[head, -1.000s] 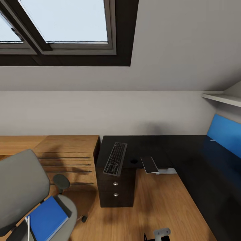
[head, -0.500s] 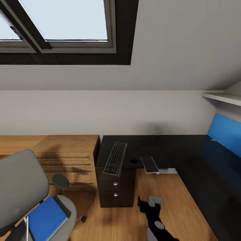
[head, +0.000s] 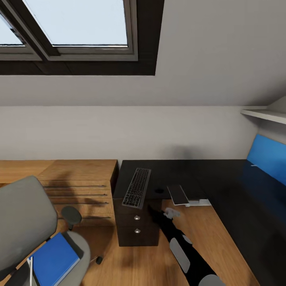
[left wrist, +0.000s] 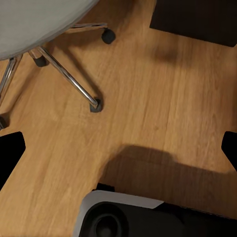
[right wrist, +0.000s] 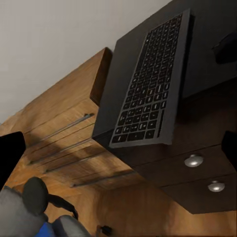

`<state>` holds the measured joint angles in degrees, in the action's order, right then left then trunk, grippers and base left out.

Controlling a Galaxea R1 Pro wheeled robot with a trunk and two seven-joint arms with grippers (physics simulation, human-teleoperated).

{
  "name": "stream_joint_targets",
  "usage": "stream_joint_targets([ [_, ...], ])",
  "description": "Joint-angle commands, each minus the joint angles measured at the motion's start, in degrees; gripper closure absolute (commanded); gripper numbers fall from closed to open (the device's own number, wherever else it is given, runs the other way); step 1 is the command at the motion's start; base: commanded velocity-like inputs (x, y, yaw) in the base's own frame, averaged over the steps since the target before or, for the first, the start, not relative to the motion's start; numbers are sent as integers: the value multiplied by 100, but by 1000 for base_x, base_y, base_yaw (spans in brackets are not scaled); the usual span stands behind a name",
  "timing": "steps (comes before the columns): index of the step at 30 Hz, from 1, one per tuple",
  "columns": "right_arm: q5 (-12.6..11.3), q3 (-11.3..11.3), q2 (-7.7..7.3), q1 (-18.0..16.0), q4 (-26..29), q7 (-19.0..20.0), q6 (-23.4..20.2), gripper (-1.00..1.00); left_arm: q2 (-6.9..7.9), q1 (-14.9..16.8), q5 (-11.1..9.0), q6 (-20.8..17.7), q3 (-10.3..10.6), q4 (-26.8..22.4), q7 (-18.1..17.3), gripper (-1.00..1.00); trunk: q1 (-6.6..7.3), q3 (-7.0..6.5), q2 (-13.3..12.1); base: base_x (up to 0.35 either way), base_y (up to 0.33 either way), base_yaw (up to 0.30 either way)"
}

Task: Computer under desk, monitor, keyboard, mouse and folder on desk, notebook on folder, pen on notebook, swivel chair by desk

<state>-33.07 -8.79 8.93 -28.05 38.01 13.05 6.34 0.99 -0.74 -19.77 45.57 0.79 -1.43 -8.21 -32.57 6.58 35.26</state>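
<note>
Black keyboard (head: pixel 137 187) overhangs desk (head: pixel 222 186); key legends unreadable.

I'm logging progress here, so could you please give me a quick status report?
Right gripper below desk edge near keyboard, holding nothing; jaws unclear. Folder on chair. Nothing in the way.

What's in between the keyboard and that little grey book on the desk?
In the head view, a small computer mouse on the black desk top sits between the keyboard and the notebook. Otherwise that stretch is bare.
</note>
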Motion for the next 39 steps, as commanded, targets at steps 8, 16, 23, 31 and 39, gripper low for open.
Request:
stream_joint_targets([
  [8, -878, 10, -269, -7, 421, 302, -495, -100, -37, -5, -64, -96, 17, -64, -19, -100, -178, 153, 330, 0, 0, 0],
  [16, -970, 18, -293, -7, 394, 300, -510, -100, -51, -4, -245, -94, 16, -193, -1, -100, -354, 296, 651, 0, 0, 0],
  [23, -1101, 40, -317, -7, 380, 306, -510, -100, -48, -3, -283, -98, 11, -199, 2, -100, -508, 422, 932, 0, 0, 0],
  [31, -1266, 28, -329, -7, 374, 329, -509, -100, -54, -4, -287, -102, 9, -200, 2, -100, -683, 566, 1253, 0, 0, 0],
  [39, -1280, 26, -331, -2, 381, 330, -511, -100, -52, -2, -287, -101, 9, -200, 2, -100, -859, 709, 1573, 0, 0, 0],
])
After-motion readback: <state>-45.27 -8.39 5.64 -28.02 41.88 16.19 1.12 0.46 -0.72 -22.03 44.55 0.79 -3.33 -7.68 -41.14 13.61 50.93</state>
